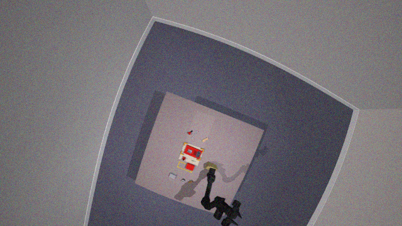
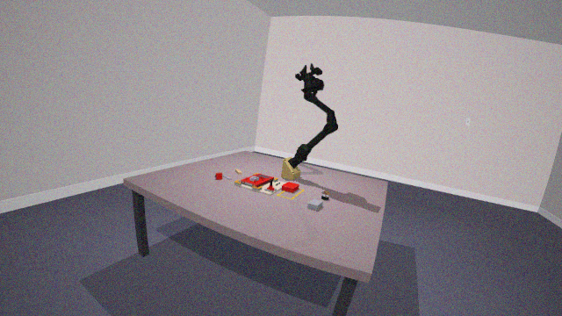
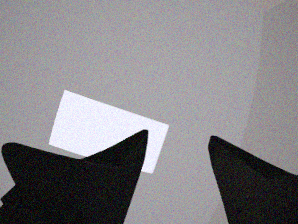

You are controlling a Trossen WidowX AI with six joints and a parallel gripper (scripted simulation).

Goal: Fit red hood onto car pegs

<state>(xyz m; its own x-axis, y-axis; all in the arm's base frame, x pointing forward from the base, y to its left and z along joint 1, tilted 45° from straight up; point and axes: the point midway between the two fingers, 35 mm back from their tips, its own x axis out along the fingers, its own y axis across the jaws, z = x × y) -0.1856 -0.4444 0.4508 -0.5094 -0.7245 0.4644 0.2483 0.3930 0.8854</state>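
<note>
The red car chassis (image 1: 188, 147) (image 2: 264, 178) sits in the cream jig with orange corners, beside the arm's base. A grey block, apparently the engine (image 1: 190, 151) (image 2: 255, 178), is on its deck; the pegs are too small to make out. A flat-topped red block, apparently the hood (image 1: 190, 166) (image 2: 291, 187), lies on the table at a yellow outline; its corner holes cannot be seen. My gripper (image 1: 239, 220) (image 2: 308, 67) (image 3: 179, 138) is open and empty, raised high above the table and pointing up, far from the car and hood.
A small red part with a black stem (image 1: 184, 158) (image 2: 270, 188) stands between chassis and hood. A grey block (image 1: 172, 176) (image 2: 315, 204) and a small dark part (image 1: 183, 180) (image 2: 325, 197) lie beyond the outline. Another red part (image 1: 190, 132) (image 2: 219, 175) and a tan piece (image 1: 205, 139) (image 2: 238, 171) lie past the chassis.
</note>
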